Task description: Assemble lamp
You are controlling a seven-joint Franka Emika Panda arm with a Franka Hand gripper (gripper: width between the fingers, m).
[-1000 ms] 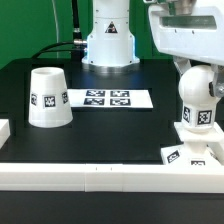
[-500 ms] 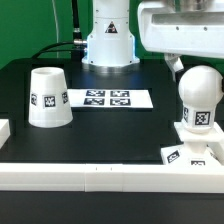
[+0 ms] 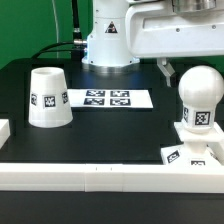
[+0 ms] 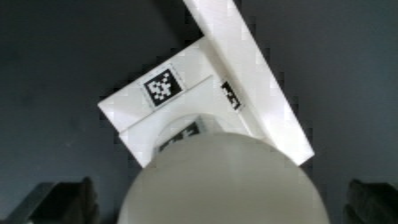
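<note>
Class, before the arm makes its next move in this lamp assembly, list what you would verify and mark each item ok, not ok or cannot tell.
1. Bulb stands upright on the base: ok.
2. Bulb is fully seated in the base: cannot tell, the joint is too small to judge.
3. Gripper is open, with its fingers apart from the bulb: ok.
4. Shade stands wide end down at the exterior view's left, with nothing touching it: ok.
5. Marker board lies flat between the shade and the bulb, so it is only a low obstacle: ok.
</note>
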